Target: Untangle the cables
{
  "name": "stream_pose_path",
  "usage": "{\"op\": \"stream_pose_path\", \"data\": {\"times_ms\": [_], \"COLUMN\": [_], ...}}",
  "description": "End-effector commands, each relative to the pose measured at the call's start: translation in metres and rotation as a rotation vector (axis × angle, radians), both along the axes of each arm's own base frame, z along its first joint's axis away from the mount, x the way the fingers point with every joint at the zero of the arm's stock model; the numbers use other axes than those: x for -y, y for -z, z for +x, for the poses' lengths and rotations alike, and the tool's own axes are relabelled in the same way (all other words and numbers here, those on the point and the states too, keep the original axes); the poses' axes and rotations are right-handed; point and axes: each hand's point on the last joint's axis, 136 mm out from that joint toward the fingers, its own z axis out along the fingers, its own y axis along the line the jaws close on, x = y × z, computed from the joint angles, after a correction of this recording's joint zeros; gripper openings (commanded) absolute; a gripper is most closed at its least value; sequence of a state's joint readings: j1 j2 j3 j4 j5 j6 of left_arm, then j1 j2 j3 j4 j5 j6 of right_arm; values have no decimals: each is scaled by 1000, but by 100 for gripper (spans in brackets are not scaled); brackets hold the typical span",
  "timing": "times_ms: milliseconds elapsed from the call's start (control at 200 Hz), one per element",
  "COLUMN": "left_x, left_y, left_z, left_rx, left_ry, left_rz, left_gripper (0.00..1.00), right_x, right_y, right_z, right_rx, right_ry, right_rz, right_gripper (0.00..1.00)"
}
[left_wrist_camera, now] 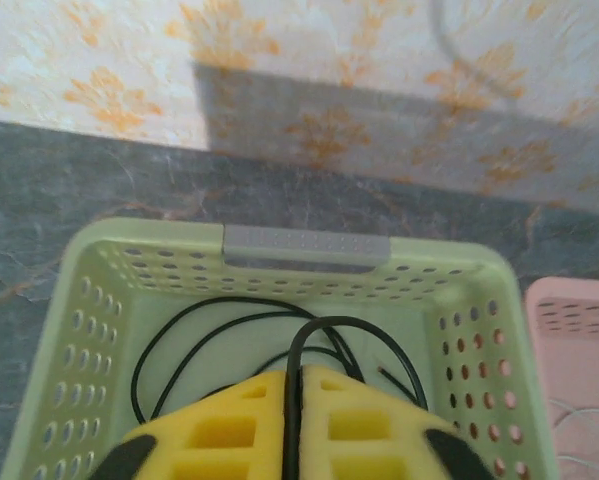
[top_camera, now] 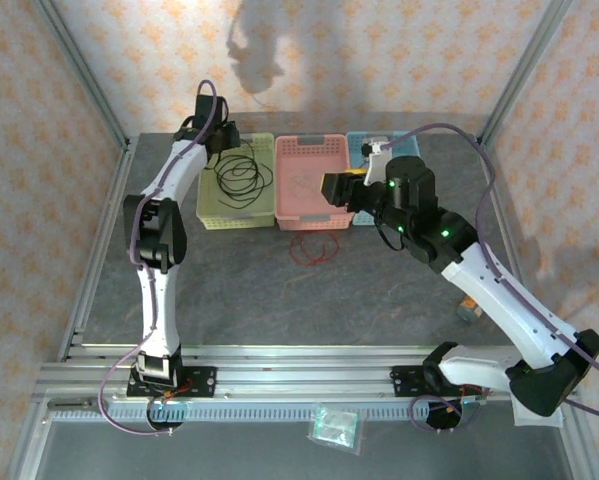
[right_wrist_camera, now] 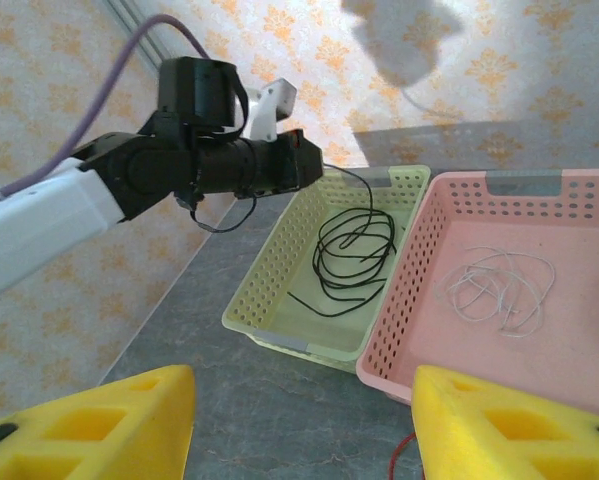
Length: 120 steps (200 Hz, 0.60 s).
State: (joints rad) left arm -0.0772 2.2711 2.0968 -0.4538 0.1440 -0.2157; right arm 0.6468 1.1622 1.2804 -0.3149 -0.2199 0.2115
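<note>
- Left gripper (top_camera: 227,140), seen from the top, hangs over the far end of the green basket (top_camera: 237,222), where the black cable (top_camera: 244,175) lies in loose coils.
- Right gripper (top_camera: 335,188) hovers above the pink basket (top_camera: 314,222); what is inside is too faint to make out from here. The blue basket (top_camera: 364,140) sits behind that arm with its contents hidden.
- A red cable (top_camera: 314,247) lies coiled on the counter (top_camera: 279,300), just in front of the pink basket and outside all three baskets.
- From the left wrist, the gripper is closed to a narrow slit with a strand of the black cable caught in it. The rest of the cable loops down onto the green basket's floor.
- From the right wrist, the right gripper stands partly open and holds nothing. A thin strand runs from the left gripper's tip down to the black coils.
- A pale cable (right_wrist_camera: 499,285) lies as a loose tangle on the pink basket's floor.
- Judging by their look, all three cables are light, limp and thin. They would likely slip from a loose pinch and drag their loops when lifted.
- The surest hold on each looks like a single strand at the coil's outer edge, clear of any crossings.
</note>
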Motion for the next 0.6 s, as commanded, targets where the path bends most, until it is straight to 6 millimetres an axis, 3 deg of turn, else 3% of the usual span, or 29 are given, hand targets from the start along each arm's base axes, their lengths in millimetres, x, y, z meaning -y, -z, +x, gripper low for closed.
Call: {"op": "stream_pose_path", "data": {"times_ms": [0,150,265,375,596], "left_x": [0,-2,-4,6,48], "left_y": [-9,-26,-39,-52,-64], "left_z": [-5,-11,-21,-34,-68], "left_rx": [-30,7,24,38,38], "left_ry": [23,3,-5,48,267], "left_rz": [-18,-34,-34,-71,-237], "left_gripper": [41,69,81,95,99], "right_x": [13,17,14,10,4], "right_y": [-7,-5,-1,2,13], "right_z": [-3,-3,0,3,9], "right_rx": [31,33,28,23,8], "right_ry": [43,62,55,44,40], "right_rz": [-9,-16,-22,-30,-50], "right_gripper": [59,59,59,59,59]}}
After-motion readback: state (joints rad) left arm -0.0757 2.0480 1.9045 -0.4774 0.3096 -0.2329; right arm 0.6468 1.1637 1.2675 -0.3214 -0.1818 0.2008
